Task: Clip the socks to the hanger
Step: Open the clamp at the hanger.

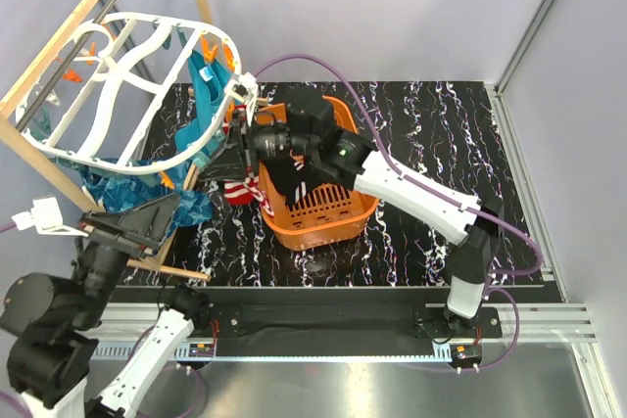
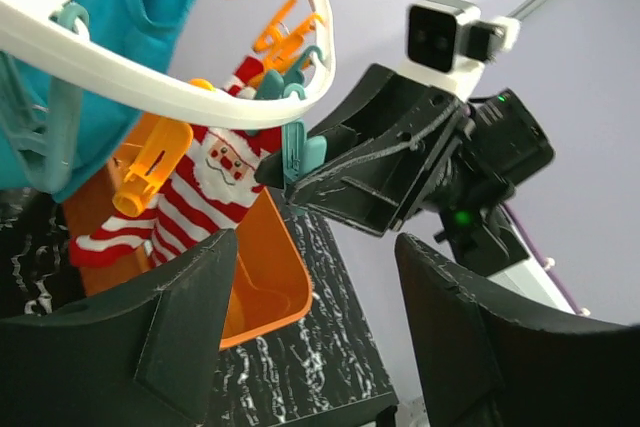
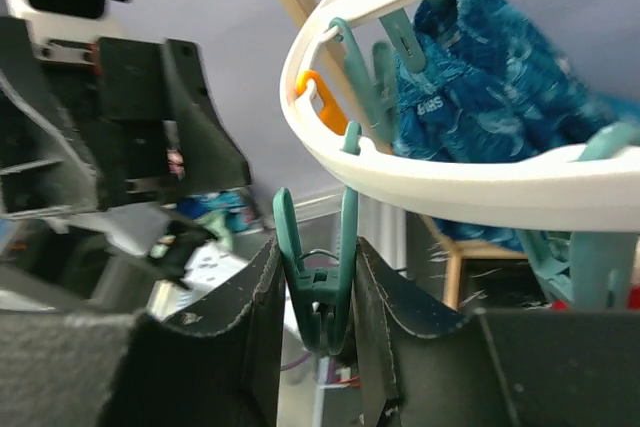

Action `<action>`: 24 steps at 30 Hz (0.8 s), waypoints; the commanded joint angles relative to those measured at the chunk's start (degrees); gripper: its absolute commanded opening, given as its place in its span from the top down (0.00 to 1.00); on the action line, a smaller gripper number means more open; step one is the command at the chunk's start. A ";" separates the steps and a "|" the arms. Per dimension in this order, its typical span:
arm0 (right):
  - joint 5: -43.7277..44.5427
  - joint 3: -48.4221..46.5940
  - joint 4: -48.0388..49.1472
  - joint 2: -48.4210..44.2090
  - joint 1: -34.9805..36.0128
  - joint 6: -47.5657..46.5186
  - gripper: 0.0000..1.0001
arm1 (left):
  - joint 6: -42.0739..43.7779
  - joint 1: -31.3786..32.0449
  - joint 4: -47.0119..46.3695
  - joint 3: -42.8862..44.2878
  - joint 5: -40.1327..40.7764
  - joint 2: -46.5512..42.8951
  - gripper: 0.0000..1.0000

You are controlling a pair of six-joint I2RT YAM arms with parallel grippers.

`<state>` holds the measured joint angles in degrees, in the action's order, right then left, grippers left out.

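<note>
Sock (image 2: 205, 192), red-and-white striped, hangs straight down under the right end of the hanger (image 2: 170, 90), by the left wall of the basket (image 1: 338, 222). Its top edge goes behind the white rim, so you can't tell whether any peg bites it.

Just beside it, your right gripper (image 3: 318, 267) is pressed together on a teal peg (image 3: 320, 292) that dangles from that rim, one finger on each side. The sock lies close alongside the peg and reaches below it, and their long axes run roughly parallel.

Your left gripper (image 2: 318, 242) sits nearer and to the left, well apart, fingers spread and holding nothing.

The left arm looks the nearer one. The next move probably turns on bringing the peg's mouth over the sock's top edge.
</note>
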<state>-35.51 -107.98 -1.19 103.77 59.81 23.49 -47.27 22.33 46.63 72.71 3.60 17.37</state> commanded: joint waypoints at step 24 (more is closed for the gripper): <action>-28.30 -4.60 15.78 4.95 -1.63 37.68 0.74 | -4.06 0.26 -24.92 -10.65 -8.69 3.82 0.37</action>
<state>-57.19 -109.97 12.21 108.20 57.21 57.06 -51.29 22.35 26.87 62.96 -1.76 20.49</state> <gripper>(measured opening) 0.355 0.634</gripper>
